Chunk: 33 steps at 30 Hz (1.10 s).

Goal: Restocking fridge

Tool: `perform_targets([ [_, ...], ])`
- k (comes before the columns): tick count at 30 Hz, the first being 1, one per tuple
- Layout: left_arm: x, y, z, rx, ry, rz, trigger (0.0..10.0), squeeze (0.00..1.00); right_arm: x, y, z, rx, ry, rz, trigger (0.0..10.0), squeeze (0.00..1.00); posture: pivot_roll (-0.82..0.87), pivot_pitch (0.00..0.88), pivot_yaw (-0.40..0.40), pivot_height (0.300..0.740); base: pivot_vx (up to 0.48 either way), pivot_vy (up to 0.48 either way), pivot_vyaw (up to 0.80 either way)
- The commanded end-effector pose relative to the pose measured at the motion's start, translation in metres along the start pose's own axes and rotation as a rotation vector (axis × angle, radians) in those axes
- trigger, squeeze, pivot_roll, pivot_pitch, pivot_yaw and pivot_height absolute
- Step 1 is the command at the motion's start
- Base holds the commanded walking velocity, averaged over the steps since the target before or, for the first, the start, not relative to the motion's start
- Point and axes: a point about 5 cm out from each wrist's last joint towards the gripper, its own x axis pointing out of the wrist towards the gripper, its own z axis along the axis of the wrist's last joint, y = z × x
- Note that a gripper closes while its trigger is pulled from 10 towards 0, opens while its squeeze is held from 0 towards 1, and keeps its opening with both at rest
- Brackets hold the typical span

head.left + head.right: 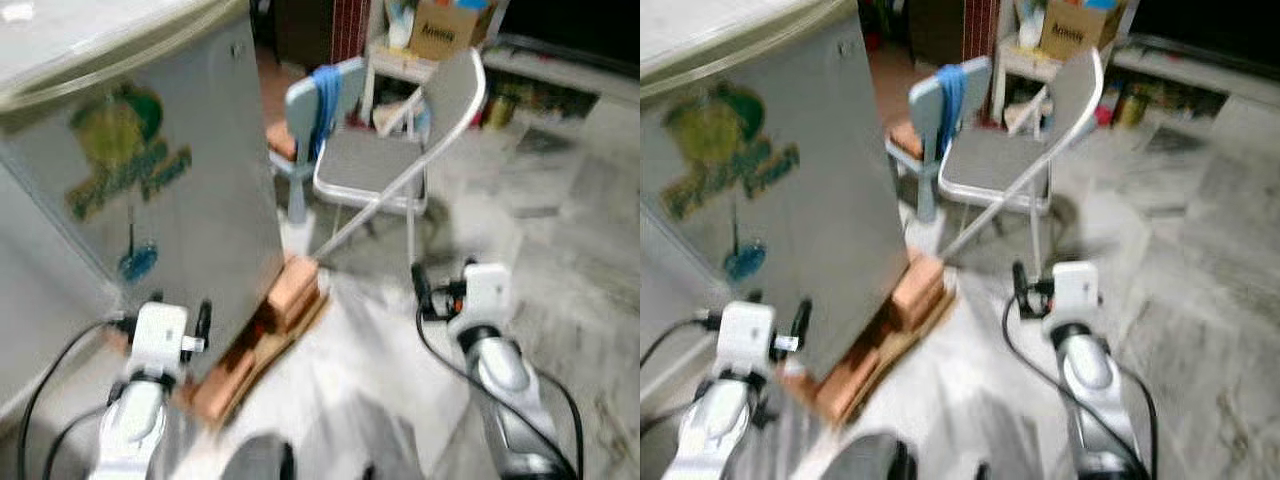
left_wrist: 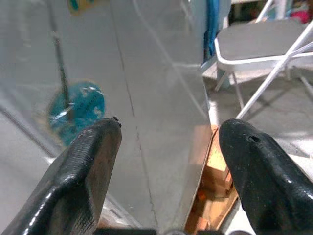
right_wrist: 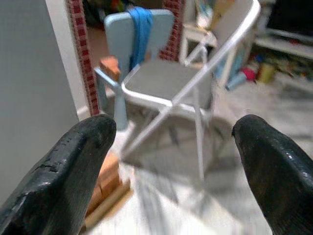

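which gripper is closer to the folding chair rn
Right. The right gripper hangs open just in front of the grey folding chair, near its front legs. The left gripper, also open, is over by the fridge side, farther from the chair.

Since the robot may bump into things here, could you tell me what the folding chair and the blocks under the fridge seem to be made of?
Folding chair: likely painted metal tubing, judging by its thin glossy white legs; the matte grey seat could be vinyl or plastic. Blocks under the fridge: apparently bricks, orange-brown, matte and rectangular, though blur leaves it open.
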Motion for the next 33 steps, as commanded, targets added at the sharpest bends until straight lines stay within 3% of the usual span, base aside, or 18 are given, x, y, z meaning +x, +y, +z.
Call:
perform_targets([
  [1, 0.0016, 0.0078, 0.0022, 0.021, -0.015, 0.018, 10.0, 0.0, 0.0025, -0.0007, 0.0051, 0.001, -0.015, -0.012, 10.0, 0.0, 0.12, 0.0, -0.015, 0.74, 0.0, 0.476, 0.0],
  [9, 0.0045, 0.0141, 0.0008, 0.015, -0.018, 0.043, 10.0, 0.0, 0.0022, 0.0006, 0.0042, 0.0, -0.005, -0.009, 10.0, 0.0, 0.12, 0.0, -0.013, 0.74, 0.0, 0.48, -0.63],
  [15, 0.0047, 0.0142, 0.0021, 0.029, -0.035, 0.044, 10.0, 0.0, 0.0018, 0.0007, 0.0052, -0.006, -0.008, -0.004, 10.0, 0.0, 0.12, 0.0, -0.018, 0.74, 0.0, 0.27, 0.0],
  [18, 0.0064, 0.0126, 0.0017, -0.006, -0.032, 0.035, 10.0, 0.0, 0.0018, 0.0, 0.0049, -0.01, 0.0, -0.007, 10.0, 0.0, 0.12, 0.0, -0.026, 0.74, 0.0, 0.127, 0.0],
  [27, 0.0086, 0.0138, 0.0016, -0.027, -0.032, 0.051, 10.0, 0.0, 0.0031, -0.0004, 0.0059, -0.015, 0.0, -0.002, 10.0, 0.0, 0.11, 0.0, -0.032, 0.74, 0.0, 0.48, -0.7],
  [33, 0.0053, 0.0104, 0.0, -0.029, -0.031, 0.039, 10.0, 0.0, 0.0038, -0.0006, 0.0064, -0.016, 0.003, -0.001, 10.0, 0.0, 0.12, 0.0, -0.031, 0.74, 0.0, 0.48, -0.16],
])
